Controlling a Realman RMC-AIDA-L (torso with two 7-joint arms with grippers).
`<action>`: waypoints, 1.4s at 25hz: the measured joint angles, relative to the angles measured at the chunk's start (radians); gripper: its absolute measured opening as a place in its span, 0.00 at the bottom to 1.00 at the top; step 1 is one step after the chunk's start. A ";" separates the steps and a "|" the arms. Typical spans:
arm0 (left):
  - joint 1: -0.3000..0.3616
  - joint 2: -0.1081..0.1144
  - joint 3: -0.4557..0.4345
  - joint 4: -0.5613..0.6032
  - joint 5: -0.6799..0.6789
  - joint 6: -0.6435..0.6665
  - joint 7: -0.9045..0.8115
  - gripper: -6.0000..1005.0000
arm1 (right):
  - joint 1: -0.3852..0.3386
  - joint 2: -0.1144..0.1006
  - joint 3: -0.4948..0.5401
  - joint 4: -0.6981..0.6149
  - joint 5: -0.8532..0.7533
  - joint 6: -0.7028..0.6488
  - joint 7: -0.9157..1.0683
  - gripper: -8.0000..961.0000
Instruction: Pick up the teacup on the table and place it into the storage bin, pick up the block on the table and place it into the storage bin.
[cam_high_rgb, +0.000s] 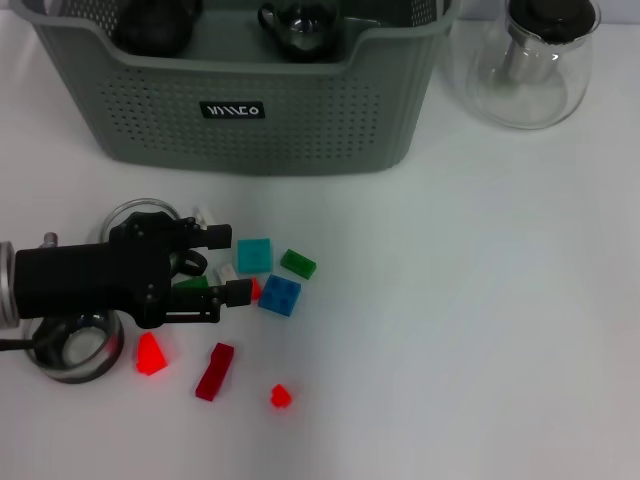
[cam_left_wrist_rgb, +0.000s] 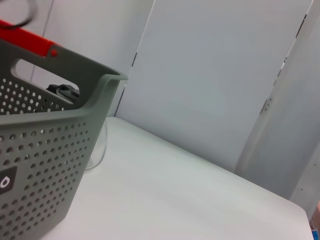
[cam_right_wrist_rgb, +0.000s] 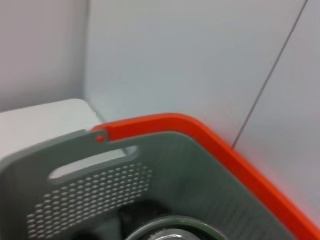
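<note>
The grey-green storage bin (cam_high_rgb: 250, 100) with a black label stands at the back of the table and holds two dark vessels (cam_high_rgb: 300, 28). My left gripper (cam_high_rgb: 225, 265) is low over a cluster of blocks, open, with its fingers (cam_high_rgb: 235, 292) on either side of a white block (cam_high_rgb: 228, 270) and a green block (cam_high_rgb: 190, 283). A clear glass teacup (cam_high_rgb: 140, 212) is partly hidden behind the gripper. A second glass cup (cam_high_rgb: 72, 348) sits under the arm. The bin's wall also shows in the left wrist view (cam_left_wrist_rgb: 45, 165) and the right wrist view (cam_right_wrist_rgb: 165, 175). The right gripper is out of view.
Loose blocks lie around the gripper: teal (cam_high_rgb: 254, 255), green (cam_high_rgb: 298, 263), blue (cam_high_rgb: 280, 295), red (cam_high_rgb: 150, 353), dark red (cam_high_rgb: 214, 370), small red (cam_high_rgb: 281, 396). A clear glass jug (cam_high_rgb: 525, 60) stands right of the bin. An orange handle (cam_right_wrist_rgb: 200, 135) lies along the bin's rim.
</note>
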 joint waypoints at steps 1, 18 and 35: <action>0.000 0.000 0.000 0.000 0.000 0.000 0.000 0.84 | 0.008 0.000 -0.018 0.032 -0.001 0.043 0.000 0.07; -0.001 0.001 -0.001 0.000 0.000 -0.010 -0.001 0.84 | 0.014 -0.001 -0.178 0.307 -0.006 0.382 -0.003 0.07; -0.002 0.000 -0.001 -0.011 0.000 -0.013 -0.001 0.84 | -0.039 0.011 -0.276 0.342 -0.001 0.330 0.001 0.08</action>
